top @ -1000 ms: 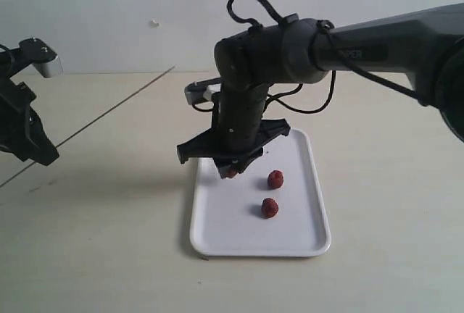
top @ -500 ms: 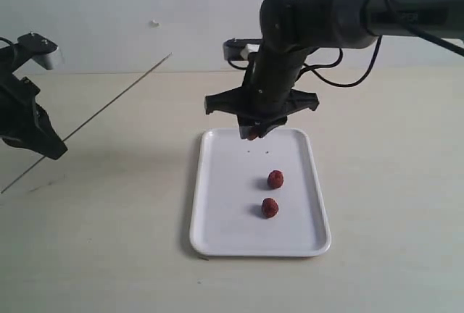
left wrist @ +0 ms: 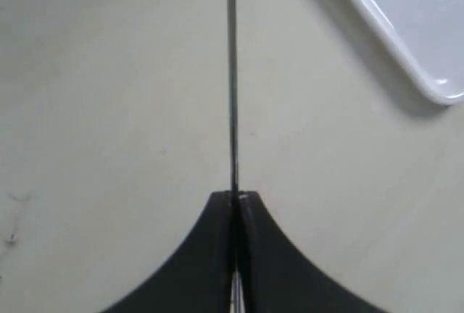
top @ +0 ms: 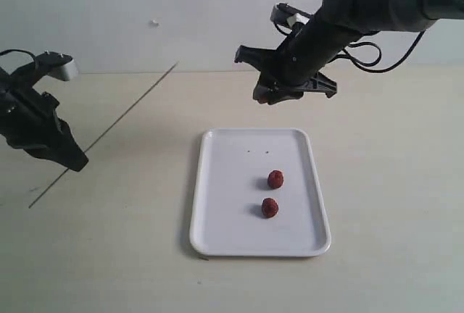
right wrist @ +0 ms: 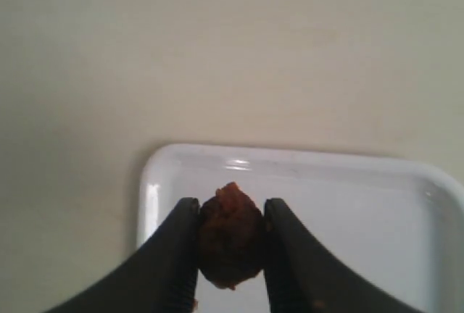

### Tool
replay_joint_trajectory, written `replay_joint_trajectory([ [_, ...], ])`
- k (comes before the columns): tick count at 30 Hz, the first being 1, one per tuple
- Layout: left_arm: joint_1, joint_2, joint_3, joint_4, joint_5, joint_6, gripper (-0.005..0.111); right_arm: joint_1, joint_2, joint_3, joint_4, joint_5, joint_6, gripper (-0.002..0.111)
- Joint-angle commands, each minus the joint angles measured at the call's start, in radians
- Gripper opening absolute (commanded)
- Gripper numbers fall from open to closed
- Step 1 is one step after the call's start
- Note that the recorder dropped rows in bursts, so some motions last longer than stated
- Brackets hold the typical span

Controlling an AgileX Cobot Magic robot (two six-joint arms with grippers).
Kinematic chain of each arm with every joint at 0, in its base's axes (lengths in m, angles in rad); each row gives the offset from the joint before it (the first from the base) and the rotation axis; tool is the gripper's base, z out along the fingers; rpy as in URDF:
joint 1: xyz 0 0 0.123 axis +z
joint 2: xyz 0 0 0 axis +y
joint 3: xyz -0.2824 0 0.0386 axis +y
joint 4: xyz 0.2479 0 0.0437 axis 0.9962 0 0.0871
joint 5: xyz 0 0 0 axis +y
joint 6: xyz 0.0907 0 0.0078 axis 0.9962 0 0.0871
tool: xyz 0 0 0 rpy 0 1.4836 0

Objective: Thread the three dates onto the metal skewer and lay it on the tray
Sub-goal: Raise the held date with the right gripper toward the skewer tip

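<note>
White tray (top: 217,244) lies flat on the pale table (top: 109,269), a little right of the middle, its long side running away from me. Two dates sit on it towards its right half, one (top: 275,179) just behind the other (top: 270,207), near each other but not touching.

The third date (right wrist: 230,244) is up in the air, pinched between the two fingers of the right gripper (top: 270,97). That gripper hangs over the table just beyond the tray's far edge. Its jaws stand partly closed and press the date from both sides. From the wrist camera the date fills the gap between the fingers, with a short end of the tray showing past it.

Off to the left, well apart from the tray, the left gripper (top: 72,159) is clamped tight on the skewer (top: 123,114). Its jaws meet with only the thin rod between them. The grip is near one end of the rod: a short stub pokes out towards the near left, and the long part slants away to the right. The far tip stops well short of the right gripper. Whether the low end touches the table I cannot tell. No date is on the skewer.
</note>
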Motion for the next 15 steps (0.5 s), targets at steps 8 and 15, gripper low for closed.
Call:
replay_joint_trajectory([
  [8,-0.006,0.062,0.003,-0.325,0.051,0.31,0.0,-0.105,-0.01,-0.004,0.484,-0.084,-0.371,0.025],
  [15,-0.09,0.063,0.003,-0.3,0.05,0.302,0.0,-0.142,-0.01,-0.004,0.577,-0.08,-0.461,0.025],
])
